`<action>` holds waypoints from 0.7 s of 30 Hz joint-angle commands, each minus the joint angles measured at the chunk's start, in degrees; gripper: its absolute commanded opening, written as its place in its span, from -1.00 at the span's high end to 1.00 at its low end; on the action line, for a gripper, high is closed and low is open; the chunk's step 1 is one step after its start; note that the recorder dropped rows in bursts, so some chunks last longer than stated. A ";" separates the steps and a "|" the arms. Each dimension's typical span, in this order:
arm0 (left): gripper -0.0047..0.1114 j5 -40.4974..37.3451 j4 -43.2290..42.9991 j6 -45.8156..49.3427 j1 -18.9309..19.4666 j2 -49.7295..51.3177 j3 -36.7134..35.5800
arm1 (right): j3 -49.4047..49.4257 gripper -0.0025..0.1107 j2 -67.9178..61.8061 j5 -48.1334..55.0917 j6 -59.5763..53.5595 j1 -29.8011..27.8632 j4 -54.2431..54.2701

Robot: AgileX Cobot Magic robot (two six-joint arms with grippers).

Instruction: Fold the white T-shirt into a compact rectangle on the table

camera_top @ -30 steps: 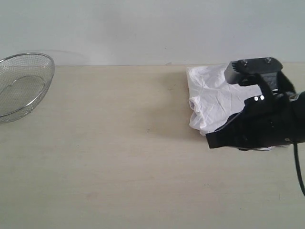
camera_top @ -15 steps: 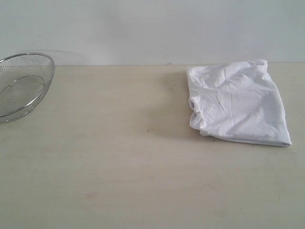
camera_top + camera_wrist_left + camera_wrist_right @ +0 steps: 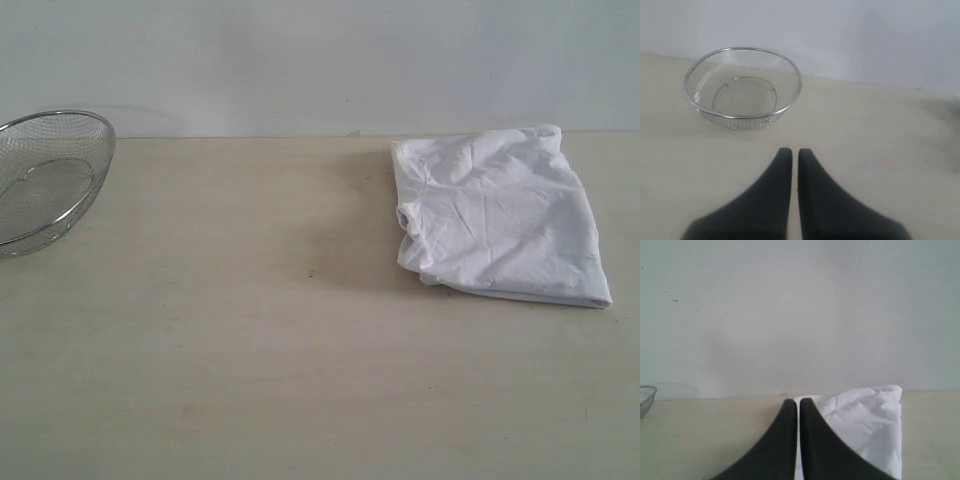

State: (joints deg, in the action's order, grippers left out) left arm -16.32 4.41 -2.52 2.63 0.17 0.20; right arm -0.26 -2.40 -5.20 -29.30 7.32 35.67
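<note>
The white T-shirt (image 3: 497, 215) lies folded into a rough, wrinkled rectangle at the back right of the table (image 3: 250, 350), plain side up; its lettering and tag are hidden. Neither arm shows in the exterior view. In the right wrist view my right gripper (image 3: 798, 402) is shut and empty, lifted clear of the table, with the T-shirt (image 3: 865, 430) beyond and below its tips. My left gripper (image 3: 794, 152) is also shut with nothing in it, hovering over bare table (image 3: 880, 150) short of the basket.
A round wire-mesh basket (image 3: 45, 175) stands empty at the far left of the table, seen also in the left wrist view as the basket (image 3: 742, 87). A pale wall (image 3: 320, 60) runs behind the table's back edge.
One second ago the right arm was over the T-shirt's near right part; it has since pulled out of the exterior view. The T-shirt lies still as it was half a second ago.
</note>
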 commanded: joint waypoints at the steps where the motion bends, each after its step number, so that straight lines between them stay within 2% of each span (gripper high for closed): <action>1: 0.84 0.01 0.69 -0.53 0.10 -0.17 -0.20 | 0.26 0.96 1.14 0.85 0.66 -0.50 -0.41; 10: 0.84 0.01 0.69 -0.53 0.10 -0.17 -0.20 | 0.26 0.96 1.14 5.95 6.87 -0.50 -1.60; 12: 0.84 0.01 0.69 -0.53 0.10 -0.17 -0.20 | 0.26 0.96 1.14 8.32 13.06 -0.50 -9.05; 16: 0.84 0.01 0.69 -0.53 0.10 -0.17 -0.20 | 0.26 0.96 1.14 14.15 34.14 -0.50 -30.90; 19: 0.84 0.01 0.69 -0.53 0.10 -0.17 -0.20 | 0.26 0.96 1.14 17.65 42.17 -0.50 -39.17; 21: 0.84 0.01 0.69 -0.53 0.10 -0.17 -0.20 | 0.26 0.96 1.14 20.24 42.72 -0.50 -40.58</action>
State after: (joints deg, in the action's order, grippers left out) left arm -16.32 4.41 -2.52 2.63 0.17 0.20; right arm -0.26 -1.62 11.59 9.79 6.99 0.00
